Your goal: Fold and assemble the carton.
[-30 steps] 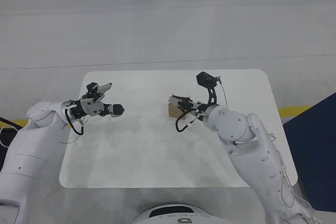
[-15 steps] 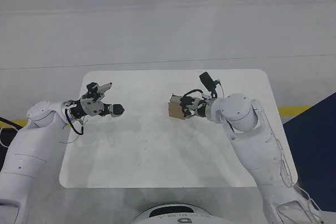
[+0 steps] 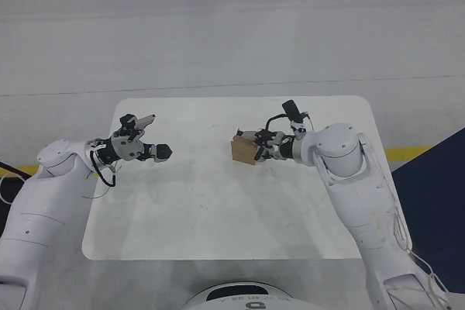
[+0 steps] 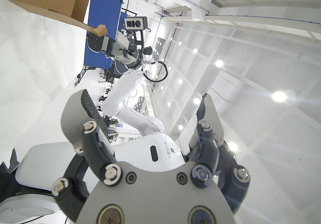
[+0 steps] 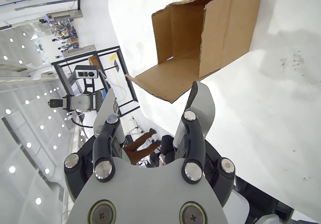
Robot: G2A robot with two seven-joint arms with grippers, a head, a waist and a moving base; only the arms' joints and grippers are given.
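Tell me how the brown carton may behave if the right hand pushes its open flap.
The carton looks empty and thin-walled, so probably light; it may slide on the smooth table. Its flap likely bends at the crease. Flat-sided, it should not roll.

A: What is on the white table (image 5: 275, 114)?
B: A brown carton (image 5: 228, 29), lying on its side. Its open end faces the right gripper (image 5: 153, 88), and one flap (image 5: 160, 81) sticks out flat.
A: And the gripper?
B: Its two fingers (image 5: 202, 102) are spread apart. One tip is just beside the flap. The left gripper (image 5: 51, 103) is far off, over the table's left part
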